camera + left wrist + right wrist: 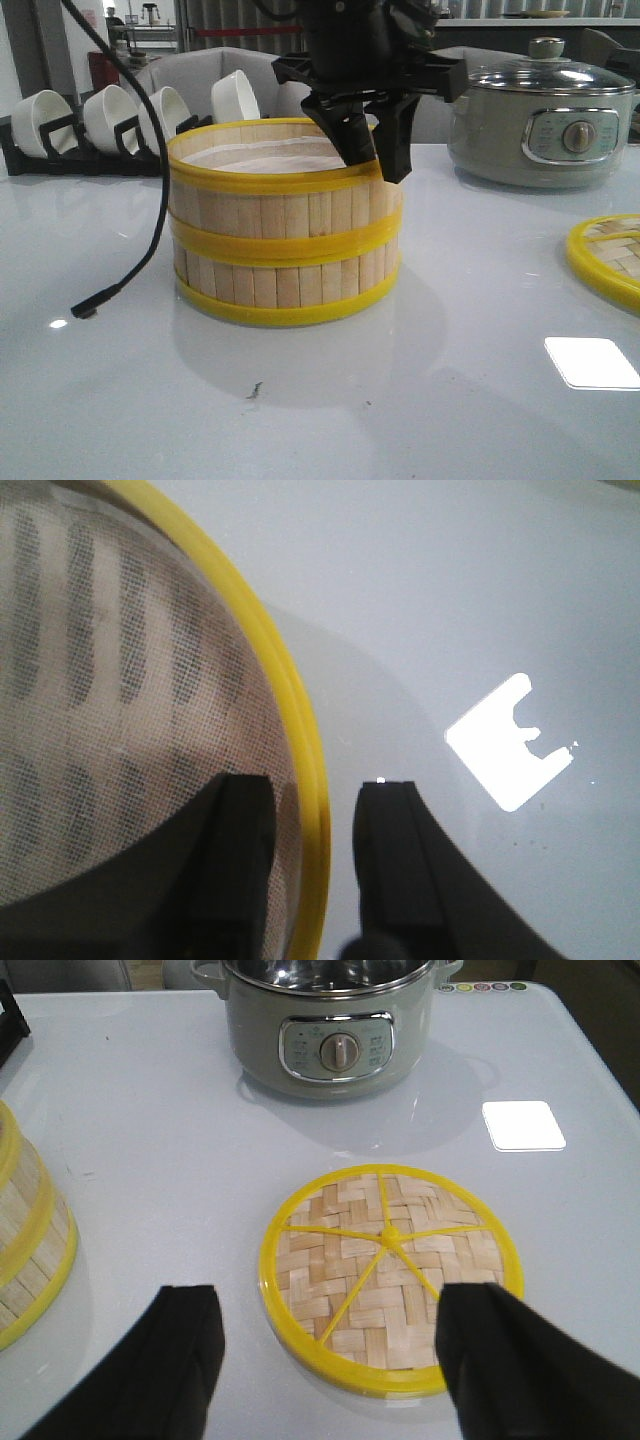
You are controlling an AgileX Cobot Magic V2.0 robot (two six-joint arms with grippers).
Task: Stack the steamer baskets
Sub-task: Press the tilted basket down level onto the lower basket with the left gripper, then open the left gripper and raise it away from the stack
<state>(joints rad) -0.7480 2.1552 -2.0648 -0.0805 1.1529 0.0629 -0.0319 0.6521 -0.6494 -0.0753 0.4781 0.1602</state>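
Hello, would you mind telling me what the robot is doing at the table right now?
It is stacking bamboo steamer baskets. Two baskets already sit one on the other in the middle of the table. The left tool straddles the top basket's yellow rim, one finger inside and one outside, not clamped shut. The right tool hangs open over the woven lid, which lies flat on the table in front of the electric pot, not yet picked up.

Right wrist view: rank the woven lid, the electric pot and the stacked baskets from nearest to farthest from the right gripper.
1. Woven lid, lying between the open right gripper fingers.
2. Stacked baskets, off to one side.
3. Electric pot, beyond the lid.
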